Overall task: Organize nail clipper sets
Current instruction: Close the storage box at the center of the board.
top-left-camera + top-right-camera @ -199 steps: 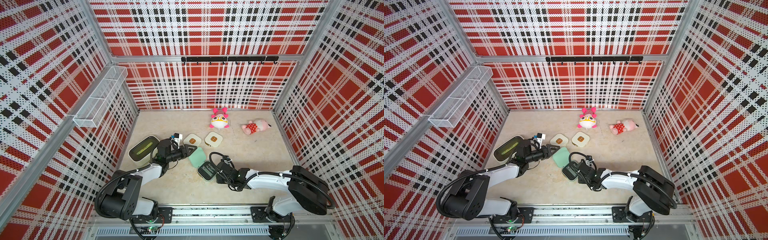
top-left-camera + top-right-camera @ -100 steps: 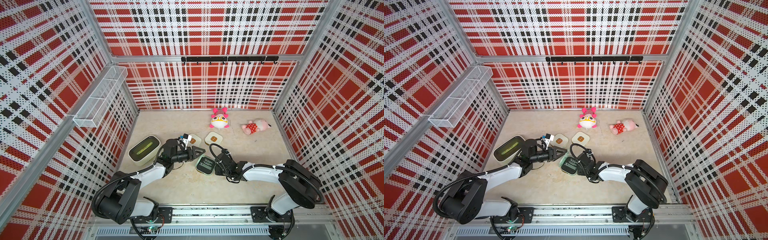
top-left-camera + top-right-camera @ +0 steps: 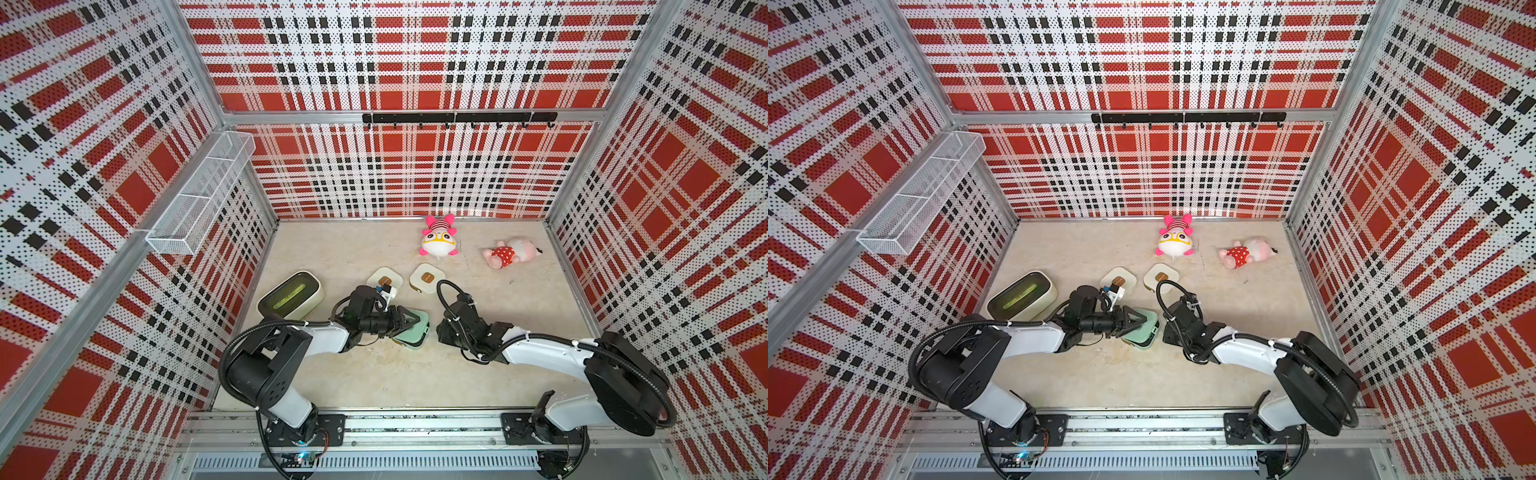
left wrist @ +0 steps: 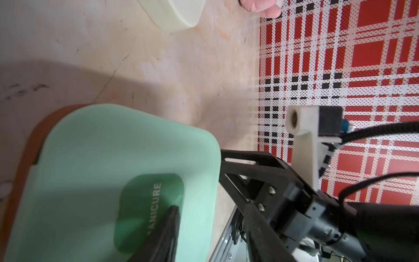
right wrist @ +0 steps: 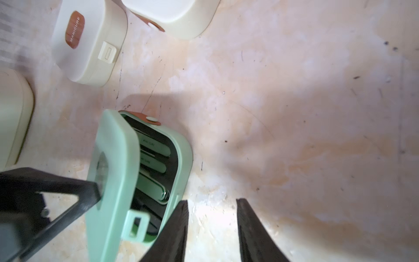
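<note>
Here, my right tool (image 5: 212,201) stands open and empty, one finger (image 5: 176,226) just beside the mint green case (image 5: 181,156) on the counter (image 5: 294,113). My left tool (image 3: 410,321) touches a fingertip (image 5: 91,189) to its half-raised lid (image 5: 113,163); how wide that tool stands I cannot tell. Beyond lie a cream case (image 3: 385,278) and a second cream case (image 3: 427,277), shut.

Left wrist view: mint case (image 4: 108,158), dark green patch (image 4: 145,204) on the lid, white letters "ANICURE", first letter hidden. Right wrist view: cream case (image 5: 90,56), brown patch (image 5: 74,29) reads "MANICURE". Tool handles (image 5: 156,147) inside the mint case carry small print, too blurred to read.
</note>
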`<action>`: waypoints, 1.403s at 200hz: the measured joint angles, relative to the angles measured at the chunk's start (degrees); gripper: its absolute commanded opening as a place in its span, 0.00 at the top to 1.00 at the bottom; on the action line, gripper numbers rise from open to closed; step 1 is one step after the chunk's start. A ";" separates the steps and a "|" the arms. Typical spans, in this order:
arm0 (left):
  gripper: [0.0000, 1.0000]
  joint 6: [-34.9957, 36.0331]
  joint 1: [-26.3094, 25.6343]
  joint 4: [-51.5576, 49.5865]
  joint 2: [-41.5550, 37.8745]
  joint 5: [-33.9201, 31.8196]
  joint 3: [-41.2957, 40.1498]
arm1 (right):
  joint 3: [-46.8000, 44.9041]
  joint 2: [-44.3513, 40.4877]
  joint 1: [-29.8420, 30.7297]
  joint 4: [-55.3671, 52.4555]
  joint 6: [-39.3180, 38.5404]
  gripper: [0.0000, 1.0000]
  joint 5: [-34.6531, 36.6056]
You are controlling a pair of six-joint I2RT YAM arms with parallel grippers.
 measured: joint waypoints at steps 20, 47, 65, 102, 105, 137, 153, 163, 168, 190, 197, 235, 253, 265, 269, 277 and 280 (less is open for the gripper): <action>0.57 1.20 -1.01 -2.58 2.03 -2.93 1.84 | -0.61 -1.77 0.37 -0.33 1.99 0.62 0.15; 0.61 4.63 -1.55 -7.48 3.67 -7.41 4.37 | 0.13 -1.70 2.14 -0.44 4.68 0.65 0.57; 0.62 5.90 -1.40 -8.13 3.67 -9.09 4.61 | 1.29 -0.20 3.26 -0.13 6.27 0.68 0.72; 0.62 7.04 -0.94 -8.02 3.67 -9.86 4.61 | 3.28 4.48 4.57 1.33 8.46 0.70 0.68; 0.62 7.10 -0.90 -8.02 3.67 -9.88 4.61 | 3.43 4.83 4.63 1.42 8.61 0.70 0.66; 0.63 7.52 -0.61 -8.00 3.67 -9.88 4.61 | 4.57 7.82 4.90 2.89 9.53 0.71 0.26; 0.63 7.69 -0.46 -7.98 3.67 -9.88 4.61 | 4.59 8.85 4.90 3.67 9.90 0.71 0.09; 0.63 7.78 -0.37 -7.98 3.67 -9.86 4.61 | 4.59 9.31 4.90 4.35 10.14 0.71 0.02; 0.63 7.80 -0.37 -7.98 3.67 -9.86 4.61 | 4.63 9.44 4.90 4.70 10.21 0.71 -0.09; 0.63 7.96 -0.35 -7.98 3.67 -9.86 4.61 | 4.83 10.67 4.90 6.38 10.51 0.72 -0.63; 0.63 7.98 -0.35 -7.98 3.67 -9.86 4.61 | 4.92 10.95 4.90 6.80 10.58 0.72 -0.79; 0.63 8.00 -0.35 -7.98 3.67 -9.84 4.61 | 4.98 11.32 4.90 7.45 11.56 0.71 -1.22; 0.63 8.02 -0.35 -7.98 3.67 -9.84 4.61 | 4.72 11.34 4.90 8.00 12.07 0.70 -1.31; 0.63 8.02 -0.35 -8.00 3.67 -9.84 4.61 | 4.37 11.34 4.90 8.68 12.44 0.69 -1.46; 0.63 8.02 -0.35 -7.98 3.67 -9.81 4.61 | 4.24 11.34 4.90 8.90 12.61 0.69 -1.49; 0.63 8.07 -0.33 -7.98 3.65 -9.77 4.61 | 3.96 11.34 4.90 9.38 12.90 0.69 -1.51; 0.62 8.07 -0.28 -8.00 3.65 -9.73 4.61 | 3.85 11.34 4.90 9.60 12.98 0.69 -1.53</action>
